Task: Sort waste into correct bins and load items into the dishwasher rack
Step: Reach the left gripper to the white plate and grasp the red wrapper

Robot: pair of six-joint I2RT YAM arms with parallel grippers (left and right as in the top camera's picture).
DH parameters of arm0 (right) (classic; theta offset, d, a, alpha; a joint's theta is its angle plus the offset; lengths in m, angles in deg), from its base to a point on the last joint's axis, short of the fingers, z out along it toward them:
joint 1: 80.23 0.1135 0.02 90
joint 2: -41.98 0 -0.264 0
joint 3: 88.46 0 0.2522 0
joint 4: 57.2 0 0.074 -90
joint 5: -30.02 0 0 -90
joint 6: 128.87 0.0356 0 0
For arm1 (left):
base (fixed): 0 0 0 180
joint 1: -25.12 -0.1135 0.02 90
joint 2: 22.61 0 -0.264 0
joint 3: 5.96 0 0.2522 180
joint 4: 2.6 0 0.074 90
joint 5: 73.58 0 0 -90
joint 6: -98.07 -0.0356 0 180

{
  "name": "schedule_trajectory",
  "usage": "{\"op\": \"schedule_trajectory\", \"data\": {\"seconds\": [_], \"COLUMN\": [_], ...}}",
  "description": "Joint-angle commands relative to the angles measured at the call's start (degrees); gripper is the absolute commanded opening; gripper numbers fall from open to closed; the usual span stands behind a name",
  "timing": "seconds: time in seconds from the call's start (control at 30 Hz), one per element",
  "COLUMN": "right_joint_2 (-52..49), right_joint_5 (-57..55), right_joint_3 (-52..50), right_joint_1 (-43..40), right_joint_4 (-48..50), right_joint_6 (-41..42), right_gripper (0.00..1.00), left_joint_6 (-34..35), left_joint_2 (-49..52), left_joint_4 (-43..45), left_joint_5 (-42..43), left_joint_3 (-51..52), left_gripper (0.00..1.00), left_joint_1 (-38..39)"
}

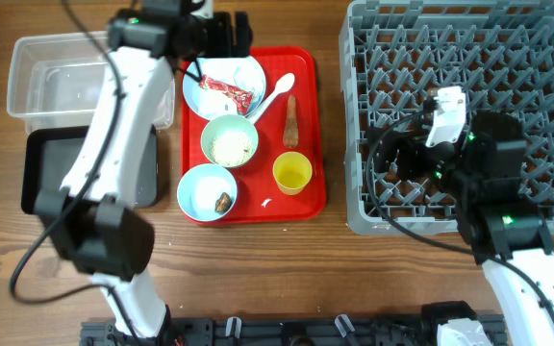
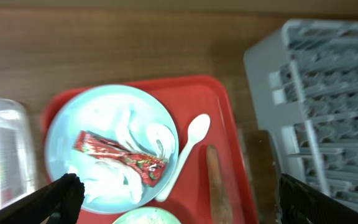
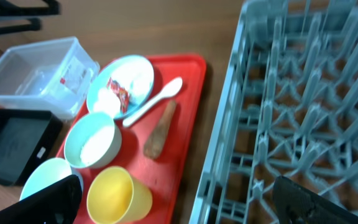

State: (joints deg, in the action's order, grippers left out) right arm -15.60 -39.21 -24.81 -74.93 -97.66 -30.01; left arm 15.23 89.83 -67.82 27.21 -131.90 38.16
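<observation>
Closest to the lens, the left arm (image 1: 113,125), crossing the black tray (image 1: 41,178) and clear tub (image 1: 29,60) at left and hiding part of each. Left gripper (image 1: 221,34) over the far edge of the red tray (image 1: 308,200). On that tray: plate (image 1: 249,71) far, with wrapper (image 1: 227,92); spoon (image 1: 277,91) and carrot-like stick (image 1: 290,122) to its right; rice bowl (image 1: 210,129) with rice (image 1: 231,146); near bowl (image 1: 197,185) with brown lump (image 1: 223,201); yellow cup (image 1: 291,173). Rack (image 1: 508,58) at right, right gripper (image 1: 392,161) over its left part.

Left wrist: black fingertips (image 2: 64,196) low in both corners, spread wide, gripping nothing. Wrapper lying on crumpled paper (image 2: 135,134); print too blurred to read. Rice bowl cut off at the bottom edge.

Right wrist: jaws likewise released, empty. Red-printed label (image 3: 73,76) on the tub wall and white sticker (image 3: 40,153) on the black tray, neither legible. Near bowl partly hidden behind the left finger.
</observation>
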Motion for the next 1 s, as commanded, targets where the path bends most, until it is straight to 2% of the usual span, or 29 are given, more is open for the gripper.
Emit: {"op": "schedule_trajectory", "data": {"seconds": [0.0,0.17,0.33,0.57,0.73,0.97], "right_joint_2": [-2.05,-4.55,-6.32,-7.85,-8.07,-8.11], "right_joint_5": [1.60,1.62,1.62,1.60,1.60,1.60], "right_joint_3": [1.20,1.20,1.20,1.20,1.20,1.20], "right_joint_1": [-0.13,-0.13,-0.13,-0.13,-0.13,-0.13], "right_joint_4": [-0.81,-0.87,-1.16,-2.56,-3.30,-3.61], "right_joint_6": [1.86,1.84,1.79,1.64,1.64,1.62], "right_gripper": [1.00,1.00,1.00,1.00,1.00,1.00], "left_joint_6": [4.31,18.99,25.38,31.58,34.53,35.15], "left_joint_2": [5.25,11.43,15.87,19.52,21.79,23.50], "left_joint_4": [1.60,1.60,1.60,1.53,1.62,2.05], "left_joint_5": [0.04,-8.74,-14.34,-23.56,-23.91,-23.89], "left_joint_3": [-1.25,-1.22,-1.18,-1.07,-1.07,-1.07], "left_gripper": [1.00,0.98,0.91,0.93,0.94,0.96], "left_joint_1": [0.24,0.70,2.84,6.80,7.08,6.67]}}
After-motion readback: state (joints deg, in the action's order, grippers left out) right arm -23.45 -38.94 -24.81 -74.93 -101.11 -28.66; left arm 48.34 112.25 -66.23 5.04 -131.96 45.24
